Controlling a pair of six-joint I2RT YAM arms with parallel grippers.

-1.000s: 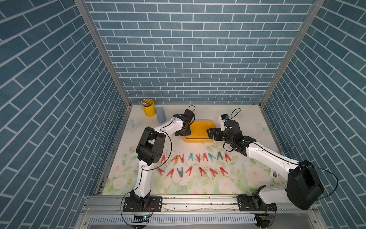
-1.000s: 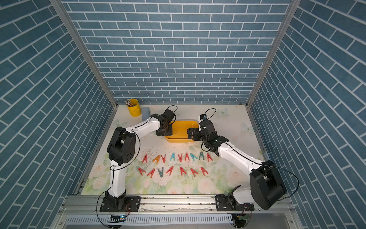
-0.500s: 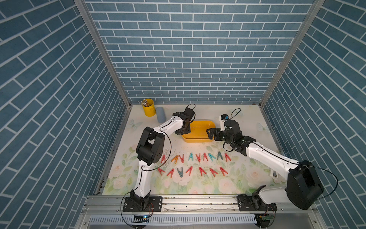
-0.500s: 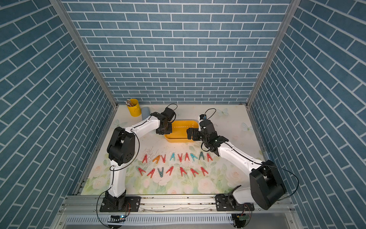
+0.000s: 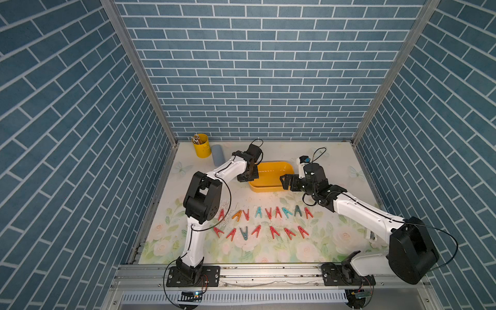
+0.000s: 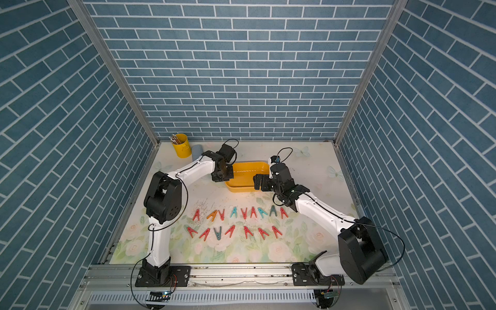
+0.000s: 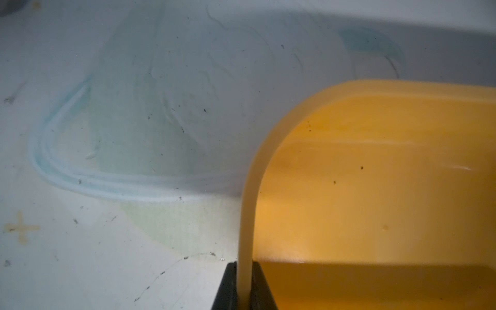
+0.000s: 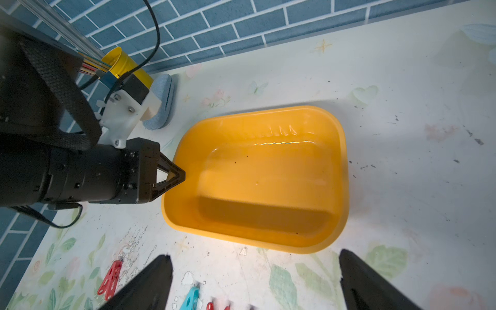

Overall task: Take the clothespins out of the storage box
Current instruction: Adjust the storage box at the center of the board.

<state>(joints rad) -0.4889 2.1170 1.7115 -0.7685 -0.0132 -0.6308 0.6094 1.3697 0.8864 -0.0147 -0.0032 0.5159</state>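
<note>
Clothespins [image 5: 278, 212] lie out on the flowered table [image 5: 335, 241] in two rows, nine in the farther row and seven in the nearer, mostly red with a few teal and one orange; all sit nearer than the storage box [image 5: 271, 189] and apart from it. That yellow storage box rests around the middle of the table, and the right wrist view shows its bare yellow floor from wall to wall. At the box's left end, the left gripper [image 5: 251, 174] is pinched tight on the rim. In the left wrist view its two black fingers [image 7: 228, 290] press the thin yellow wall [image 7: 245, 214] from both sides, one outside and one inside. The right wrist view shows the same claw's pointed tip [image 8: 177, 174] meeting that left edge. By the box's near right corner, the right gripper [image 5: 285, 182] has its jaws spread as wide as they go and nothing is between them. Its two dark fingers [image 8: 150, 284] frame the near wall of the box, and I cannot tell whether either touches it. A yellow pencil cup [image 5: 200, 145] and a grey-blue roll [image 5: 218, 158] stand in the far left corner, well apart from both claws.
</note>
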